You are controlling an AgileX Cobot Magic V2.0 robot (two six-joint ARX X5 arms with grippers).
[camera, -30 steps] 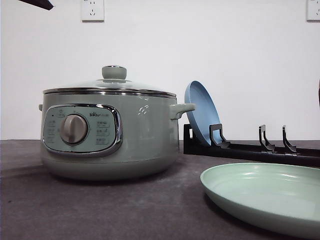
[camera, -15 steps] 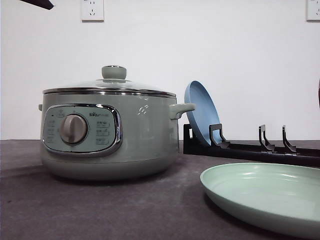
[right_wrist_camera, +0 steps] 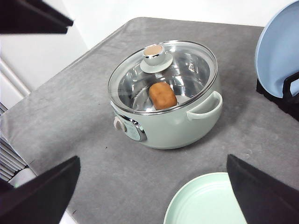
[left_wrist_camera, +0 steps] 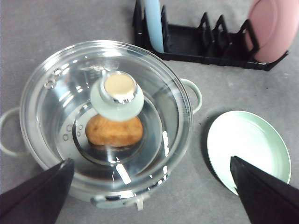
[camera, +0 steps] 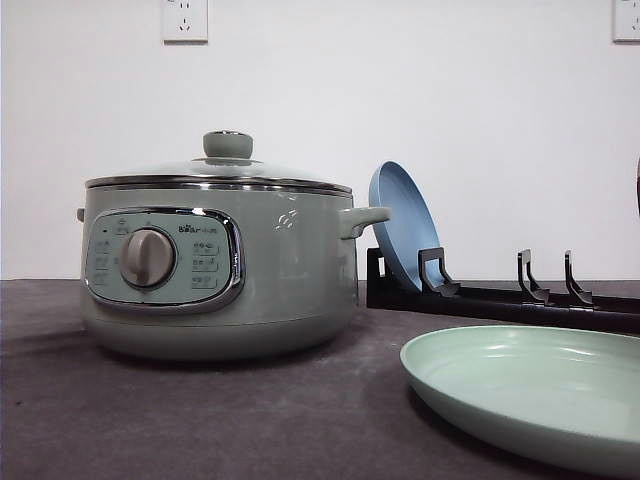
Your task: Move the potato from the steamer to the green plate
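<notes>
a dark piece of one of my arms sat in the upper left corner of the front view a second ago and half a second ago; now that corner shows bare white wall point(camera: 70, 60) beside the wall socket point(camera: 185, 18). that is the one change i can find between the front-view pictures. the wrist views come with no earlier pictures, so i cannot tell what shifted in them.
</notes>
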